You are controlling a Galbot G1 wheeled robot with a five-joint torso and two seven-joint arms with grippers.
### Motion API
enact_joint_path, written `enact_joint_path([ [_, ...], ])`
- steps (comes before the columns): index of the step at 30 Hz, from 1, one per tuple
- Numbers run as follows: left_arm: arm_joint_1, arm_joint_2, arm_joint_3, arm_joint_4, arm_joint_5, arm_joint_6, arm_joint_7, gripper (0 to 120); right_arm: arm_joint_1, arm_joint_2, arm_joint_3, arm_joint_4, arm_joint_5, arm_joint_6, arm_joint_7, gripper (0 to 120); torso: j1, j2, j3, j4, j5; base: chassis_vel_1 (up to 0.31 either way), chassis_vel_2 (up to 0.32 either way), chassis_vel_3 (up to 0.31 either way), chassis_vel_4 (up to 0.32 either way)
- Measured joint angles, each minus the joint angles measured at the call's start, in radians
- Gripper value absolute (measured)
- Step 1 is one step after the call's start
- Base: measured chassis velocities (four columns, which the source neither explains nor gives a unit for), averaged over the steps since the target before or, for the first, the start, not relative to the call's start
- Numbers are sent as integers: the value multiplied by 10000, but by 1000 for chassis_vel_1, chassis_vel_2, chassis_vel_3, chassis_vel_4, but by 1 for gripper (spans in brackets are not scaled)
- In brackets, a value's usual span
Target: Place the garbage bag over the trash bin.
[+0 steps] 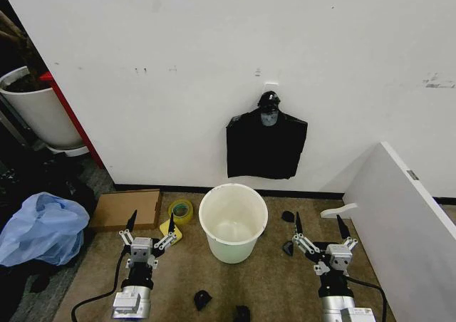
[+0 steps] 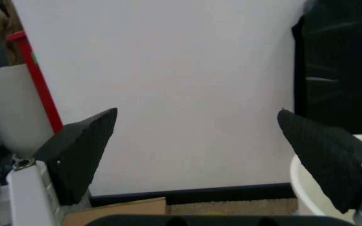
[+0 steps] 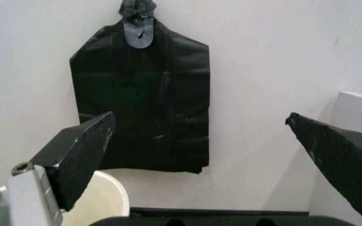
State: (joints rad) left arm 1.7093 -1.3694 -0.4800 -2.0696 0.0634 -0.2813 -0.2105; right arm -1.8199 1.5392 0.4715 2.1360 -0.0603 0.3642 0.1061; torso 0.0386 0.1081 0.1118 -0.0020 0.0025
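Note:
The trash bin (image 1: 231, 252), round and cream-white, stands open on the brown floor at the middle, close to the wall; its rim also shows as trash bin (image 2: 301, 181) and trash bin (image 3: 102, 197). The garbage bag, a flat black bundle (image 1: 265, 147), hangs from a wall hook above the bin, also seen as bundle (image 3: 144, 101). My left gripper (image 1: 152, 216) is open to the bin's left, fingers pointing at the wall (image 2: 197, 111). My right gripper (image 1: 318, 218) is open to the bin's right, facing the bundle (image 3: 199, 115).
A big white tub (image 1: 39, 112) stands at the back left beside a red post (image 1: 68, 112). A pale blue plastic bag (image 1: 39, 226), a cardboard box (image 1: 128, 208) and a yellow tape roll (image 1: 180, 210) lie left. A white board (image 1: 406, 215) leans at right. Small black pieces (image 1: 203, 298) dot the floor.

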Motion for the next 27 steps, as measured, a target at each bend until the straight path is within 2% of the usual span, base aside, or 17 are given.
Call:
enact_joint_path([
  [8, 113, 24, -73, -21, -40, -55, -8, 100, -107, 155, -58, 170, -66, -108, -4, 100, 0, 0, 0, 0, 2, 0, 0, 0, 0],
  [15, 245, 11, -149, 38, -83, -123, -53, 100, 744, -136, -544, -111, 1297, -892, -143, 100, 0, -1, 0, 0, 2, 0, 0, 0, 0],
  [19, 240, 221, -238, 28, -449, -90, -64, 100, 2052, -539, -804, -517, 3272, -1795, -358, 100, 0, -1, 1, 9, 2, 0, 0, 0, 0],
  [21, -115, 533, -87, 110, -825, 72, -42, 100, 2673, -703, -718, -629, 4920, -2298, -464, 100, 0, 0, 1, -2, 0, 0, 0, 0, 0],
  [22, -115, 533, -87, 110, -825, 72, -42, 100, 2673, -703, -718, -629, 4920, -2298, -464, 100, 0, 0, 1, -2, 0, 0, 0, 0, 0],
  [23, -180, 626, -69, 142, -903, 76, -11, 100, 2974, -797, -705, -721, 5582, -2492, -486, 100, 1, 0, 0, -12, -3, 0, 0, 0, 0],
  [27, -2, 771, -203, 176, -1104, -12, 117, 100, 4669, -1254, -808, -1435, 8767, -3344, -732, 100, 2, -1, 2, 3, 2, 0, 0, 0, 0],
])
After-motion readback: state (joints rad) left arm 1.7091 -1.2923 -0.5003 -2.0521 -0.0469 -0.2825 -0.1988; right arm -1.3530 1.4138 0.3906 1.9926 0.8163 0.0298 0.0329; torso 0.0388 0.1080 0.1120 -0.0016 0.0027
